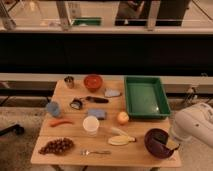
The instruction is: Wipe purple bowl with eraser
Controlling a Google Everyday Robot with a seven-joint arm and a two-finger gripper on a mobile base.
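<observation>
The purple bowl (156, 144) stands at the front right corner of the wooden table (75, 160). My gripper (169, 144) reaches in from the right on the white arm (196, 125) and sits over the bowl's right rim, dipping inside. It is shut on the eraser (172, 145), a small block with a pale face showing, held against the bowl's inner right side. The orange-red bowl (93, 81) stands at the back of the table, far from the gripper.
A green tray (145, 97) lies just behind the purple bowl. A banana (120, 140), an orange fruit (122, 117), a white cup (91, 124), a blue pad (97, 114), a fork (95, 151), grapes (56, 146) and a metal cup (69, 81) are spread across the table.
</observation>
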